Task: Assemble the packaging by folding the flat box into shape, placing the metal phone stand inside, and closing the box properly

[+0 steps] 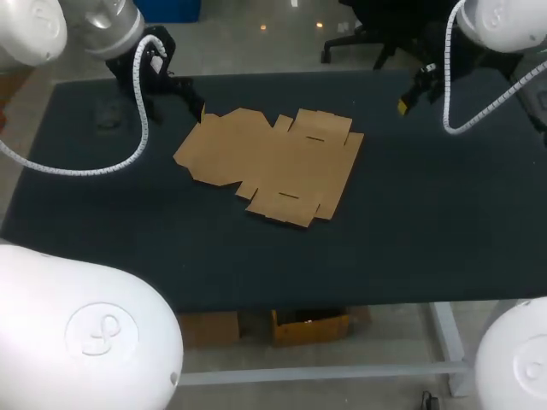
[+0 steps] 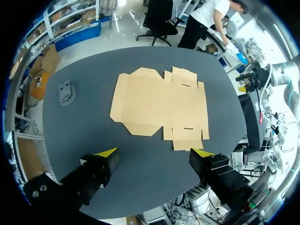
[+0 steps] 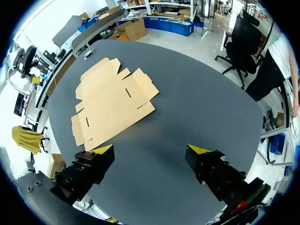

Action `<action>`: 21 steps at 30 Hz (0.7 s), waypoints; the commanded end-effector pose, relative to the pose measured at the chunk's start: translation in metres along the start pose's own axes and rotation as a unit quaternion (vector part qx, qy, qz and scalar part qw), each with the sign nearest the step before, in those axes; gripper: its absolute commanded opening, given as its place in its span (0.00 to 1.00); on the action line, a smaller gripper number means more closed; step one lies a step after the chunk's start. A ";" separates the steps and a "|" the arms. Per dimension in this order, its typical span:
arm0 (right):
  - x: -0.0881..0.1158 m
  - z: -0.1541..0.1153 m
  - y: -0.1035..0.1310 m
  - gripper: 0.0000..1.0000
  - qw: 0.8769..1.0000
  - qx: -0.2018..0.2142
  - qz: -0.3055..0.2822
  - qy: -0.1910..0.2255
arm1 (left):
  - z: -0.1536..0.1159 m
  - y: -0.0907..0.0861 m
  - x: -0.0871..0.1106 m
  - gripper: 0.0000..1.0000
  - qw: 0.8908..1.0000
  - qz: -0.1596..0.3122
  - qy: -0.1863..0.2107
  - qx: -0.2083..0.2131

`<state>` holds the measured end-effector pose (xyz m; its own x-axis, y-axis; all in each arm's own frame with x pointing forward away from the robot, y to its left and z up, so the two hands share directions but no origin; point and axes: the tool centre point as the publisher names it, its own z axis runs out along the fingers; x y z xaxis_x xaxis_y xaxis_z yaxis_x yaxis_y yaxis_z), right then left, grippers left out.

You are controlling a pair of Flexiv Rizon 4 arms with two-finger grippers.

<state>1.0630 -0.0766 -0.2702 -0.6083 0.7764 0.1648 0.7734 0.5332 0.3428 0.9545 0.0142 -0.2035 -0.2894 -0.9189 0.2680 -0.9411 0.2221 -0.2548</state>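
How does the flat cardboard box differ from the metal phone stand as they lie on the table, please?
The box is tan; the phone stand is grey. The box covers far more of the table than the phone stand. The box lies mid-table; the phone stand sits toward the left side. Both lie flat, held by nothing.

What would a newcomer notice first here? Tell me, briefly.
The flat cardboard box stands out first, lying unfolded in the middle of the dark table. The left gripper and the right gripper hang open and empty over the table's far side, either side of the box. A small grey phone stand lies apart from the box, on the left arm's side.
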 end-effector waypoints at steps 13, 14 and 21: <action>-0.001 0.028 0.030 1.00 0.996 0.044 -0.044 0.059 | 0.012 0.017 -0.001 1.00 1.000 -0.006 0.013 -0.021; -0.001 0.031 0.030 1.00 0.996 0.047 -0.044 0.059 | 0.013 0.017 -0.002 1.00 1.000 -0.006 0.013 -0.023; -0.005 0.044 0.041 1.00 0.995 0.044 -0.051 0.077 | 0.012 0.023 0.001 1.00 1.000 0.001 0.016 -0.026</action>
<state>1.0940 -0.0455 -0.2940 -0.6955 0.6864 0.2124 0.7138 0.6261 0.3140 0.9378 0.0142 -0.2222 -0.2959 -0.9058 0.3034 -0.9485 0.2410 -0.2058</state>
